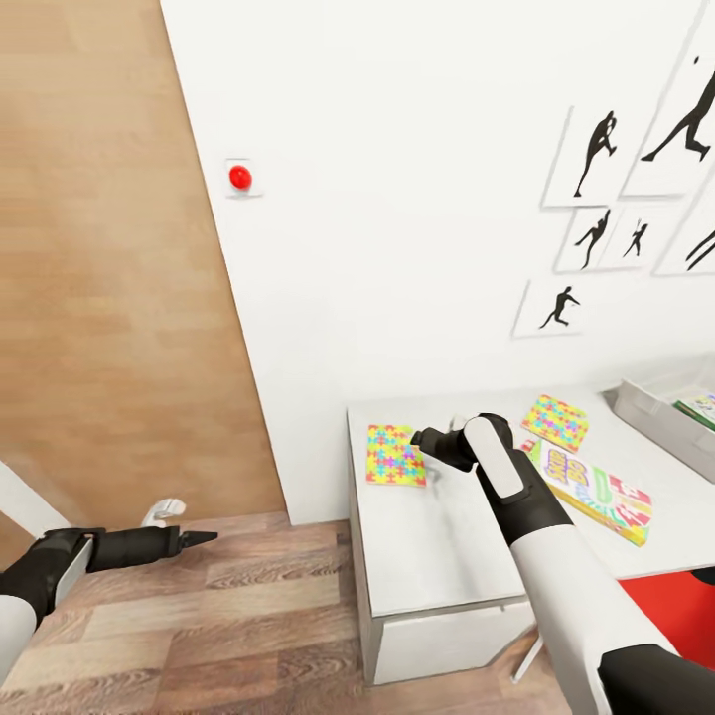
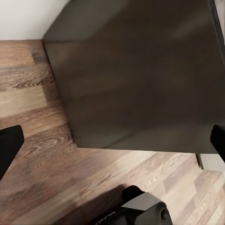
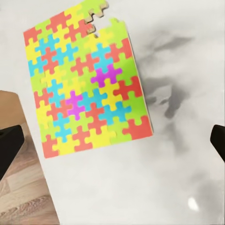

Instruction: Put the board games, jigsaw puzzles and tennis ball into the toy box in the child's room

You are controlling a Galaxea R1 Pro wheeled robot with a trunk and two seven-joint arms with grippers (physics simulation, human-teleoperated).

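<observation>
One jigsaw puzzle lies flat near the left end of the light grey table. My right gripper hovers open just above and beside it, holding nothing. A second jigsaw puzzle lies further right. Beside it is a green-yellow-red board game. The toy box stands at the far right with a green printed box inside. My left gripper is open and empty, low over the floor by the table's dark side panel. The tennis ball and bed are out of view.
A white wall with black sports silhouette pictures and a red button backs the table. Wood-plank floor spreads to the left. A small white part of my left arm shows by its gripper. Something red lies under the table at the right.
</observation>
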